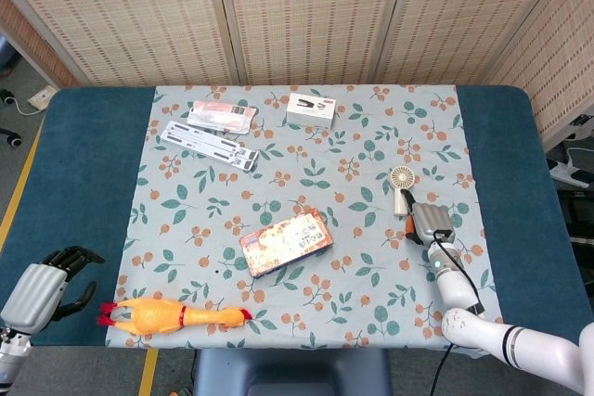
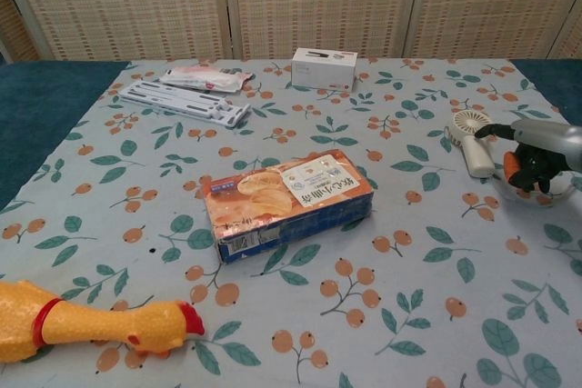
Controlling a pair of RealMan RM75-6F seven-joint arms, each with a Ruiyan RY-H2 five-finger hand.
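My right hand (image 1: pixel 429 223) hovers over the floral cloth at the right, just beside the handle of a small white hand-held fan (image 1: pixel 402 188). In the chest view this right hand (image 2: pixel 538 150) reaches one dark finger toward the fan (image 2: pixel 473 139); its other fingers hang curled below, holding nothing. My left hand (image 1: pixel 42 285) hangs at the table's near left corner, fingers loosely apart and empty, a short way left of a yellow rubber chicken (image 1: pixel 176 314). The chest view does not show the left hand.
An orange snack box (image 1: pixel 286 242) lies mid-table. At the back are a white box (image 1: pixel 311 108), a pink packet (image 1: pixel 222 116) and a white folded stand (image 1: pixel 209 144). The rubber chicken (image 2: pixel 82 324) lies along the near edge of the cloth.
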